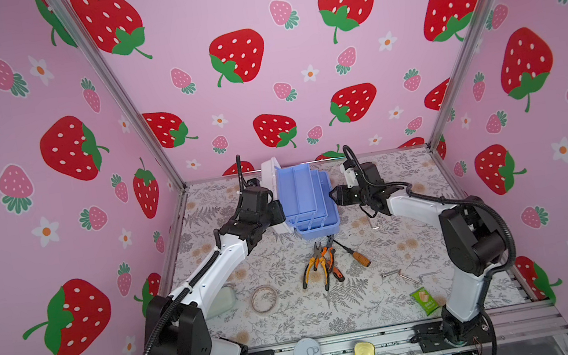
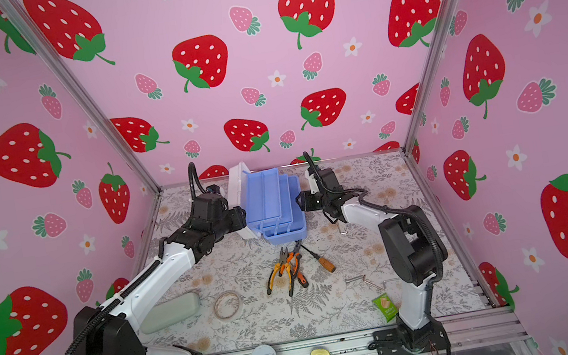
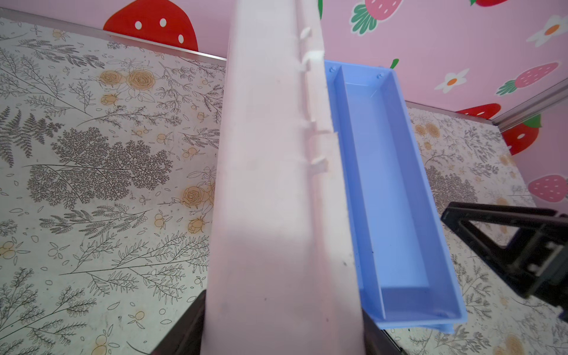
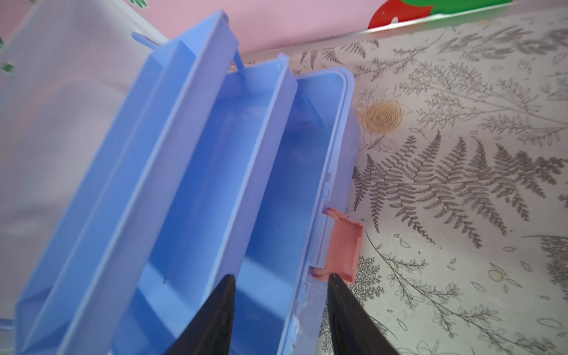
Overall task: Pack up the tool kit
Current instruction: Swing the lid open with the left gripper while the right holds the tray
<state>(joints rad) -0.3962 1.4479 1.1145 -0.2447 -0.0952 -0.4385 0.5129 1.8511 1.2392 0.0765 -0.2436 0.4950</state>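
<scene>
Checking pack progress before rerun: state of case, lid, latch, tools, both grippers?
tool case: open, trays fanned out, empty
white lid: raised, near upright
left gripper: shut on white lid
pink latch: undone
right gripper: open, astride tool case's front wall
pliers: loose on table
screwdriver: loose on table
hex keys: loose on table

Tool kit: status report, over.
Left end effector clamped on white lid; right end effector open over blue base rim. Trays empty. Pliers, screwdriver on table, nothing blocking.
</scene>
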